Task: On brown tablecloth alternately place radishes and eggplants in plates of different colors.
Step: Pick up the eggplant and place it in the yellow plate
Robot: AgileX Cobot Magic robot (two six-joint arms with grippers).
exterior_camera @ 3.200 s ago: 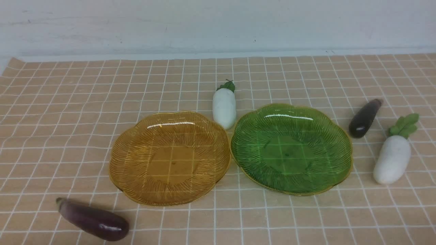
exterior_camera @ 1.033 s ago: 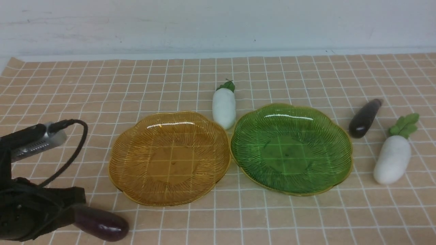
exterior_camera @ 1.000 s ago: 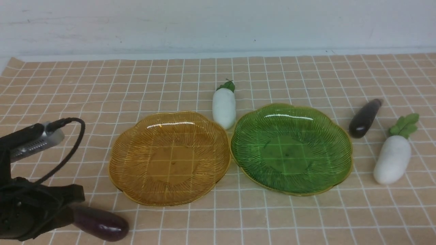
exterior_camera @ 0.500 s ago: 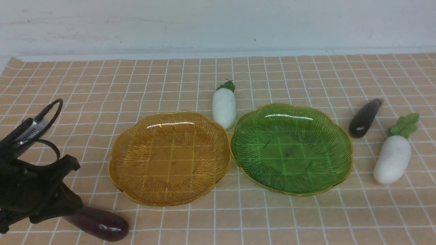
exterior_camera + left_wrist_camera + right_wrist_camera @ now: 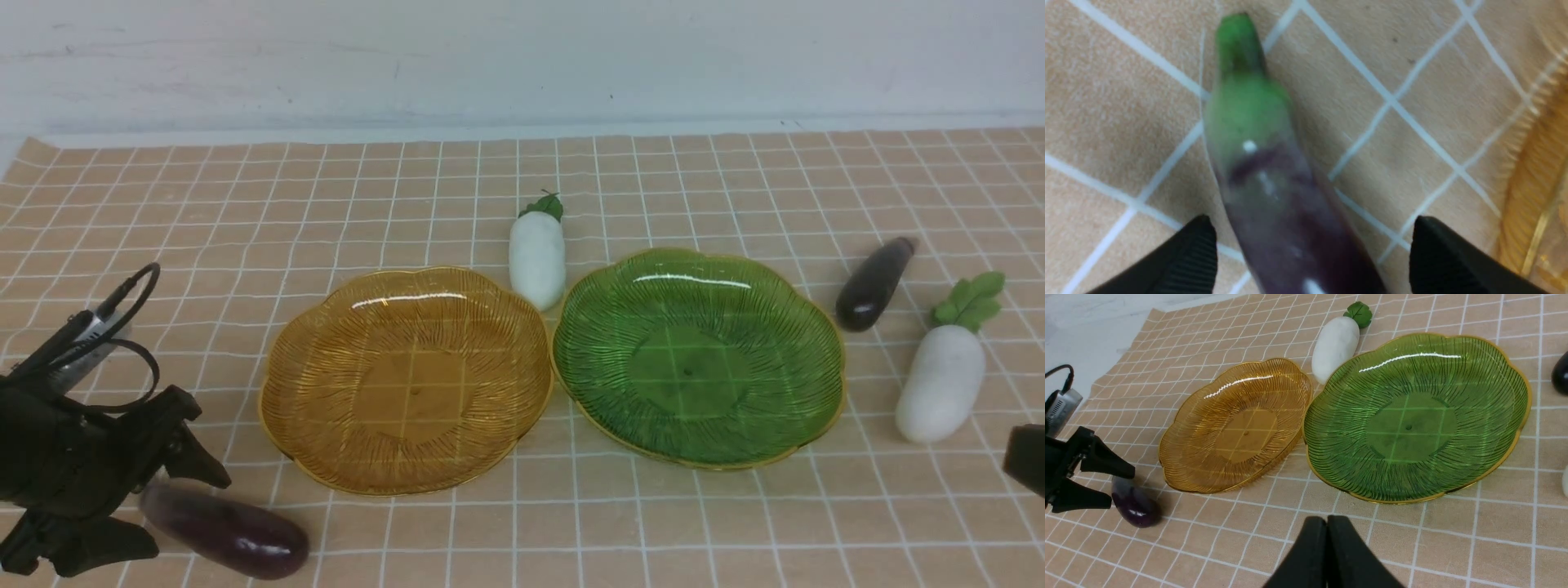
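Eggplant point(image 5: 224, 532) lies between spread fingers of the left gripper point(image 5: 186, 514)

Brown tablecloth point(image 5: 245, 204), white-gridded, meets a pale wall point(image 5: 522, 57). On it: two eggplants, the other eggplant point(image 5: 873, 282) far right; two radishes, back radish point(image 5: 537, 257) and right radish point(image 5: 939, 392); amber plate point(image 5: 277, 367), green plate point(image 5: 824, 359). Left fingers were shut a second ago. Right gripper point(image 5: 1327, 526) fingers press together.

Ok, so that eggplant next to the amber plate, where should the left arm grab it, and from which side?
Grip the eggplant across its thick purple middle, coming straight down from above. It lies flat on the tablecloth, and the left gripper has its open jaws on either side of the body, crosswise to its length. The narrow green stem end would probably slip.
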